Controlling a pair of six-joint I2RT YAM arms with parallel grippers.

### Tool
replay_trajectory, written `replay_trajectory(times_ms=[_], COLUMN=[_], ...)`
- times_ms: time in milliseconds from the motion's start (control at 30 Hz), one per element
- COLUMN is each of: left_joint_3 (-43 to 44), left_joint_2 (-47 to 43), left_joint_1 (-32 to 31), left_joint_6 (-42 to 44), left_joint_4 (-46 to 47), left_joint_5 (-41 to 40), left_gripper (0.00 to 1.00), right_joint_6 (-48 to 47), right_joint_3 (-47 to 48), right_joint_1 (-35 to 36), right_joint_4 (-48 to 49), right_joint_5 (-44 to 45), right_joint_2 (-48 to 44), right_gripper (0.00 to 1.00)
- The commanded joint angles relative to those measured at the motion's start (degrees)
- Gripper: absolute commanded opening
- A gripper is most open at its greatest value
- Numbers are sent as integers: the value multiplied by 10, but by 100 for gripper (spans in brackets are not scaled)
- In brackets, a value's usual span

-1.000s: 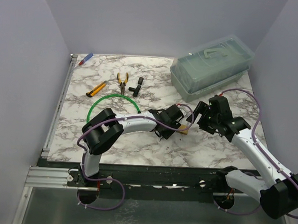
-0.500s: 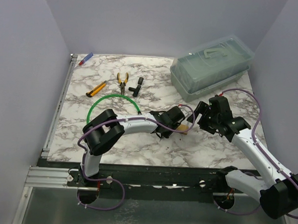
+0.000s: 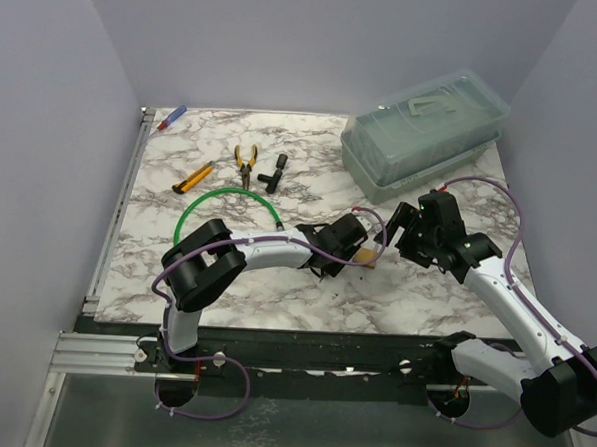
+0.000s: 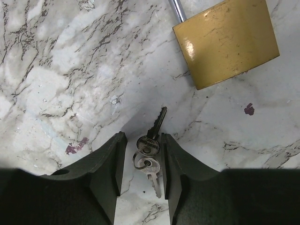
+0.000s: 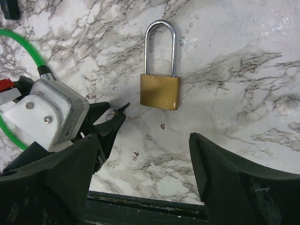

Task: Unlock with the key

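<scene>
Two small silver keys [image 4: 149,150] joined by a ring lie on the marble between the fingers of my left gripper [image 4: 143,138]. The jaws stand narrowly apart around the keys, with a gap on the left side. The upper key points at the brass padlock [image 4: 227,42], which lies flat just beyond and apart from it. In the right wrist view the padlock [image 5: 160,92] has its shackle closed, and the key tip [image 5: 123,107] pokes out from the left gripper. My right gripper [image 5: 144,140] is wide open and empty, hovering near the padlock [image 3: 369,257].
A bright-green cord [image 3: 194,210] loops behind the left arm, its metal end [image 5: 45,71] beside the left wrist. Orange-handled pliers [image 3: 245,163], a yellow knife [image 3: 191,179], a black L-shaped tool [image 3: 273,172] and a pen [image 3: 171,119] lie at the back. A clear lidded box [image 3: 423,135] stands at the back right.
My left gripper has closed slightly beside the padlock. The right arm has barely moved.
</scene>
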Motion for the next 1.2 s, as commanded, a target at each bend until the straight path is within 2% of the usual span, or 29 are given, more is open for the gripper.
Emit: replay_trajectory(times_ms=[0, 800, 1000, 1167], left_joint_3=[-19, -30, -32, -31], left_joint_2=[18, 4, 15, 22], left_joint_1=[-1, -15, -18, -19], left_joint_6=[-25, -97, -105, -104], left_joint_4=[-62, -129, -126, -112], left_joint_5=[8, 12, -3, -14], left_gripper=[40, 35, 28, 26], right_joint_6=[-4, 5, 6, 6], right_joint_3=[-5, -9, -10, -12], right_joint_1=[3, 4, 4, 4], right_joint_4=[-7, -10, -9, -9], right_joint_5=[7, 18, 13, 12], right_joint_2=[-4, -24, -19, -22], right_gripper=[84, 84, 84, 84])
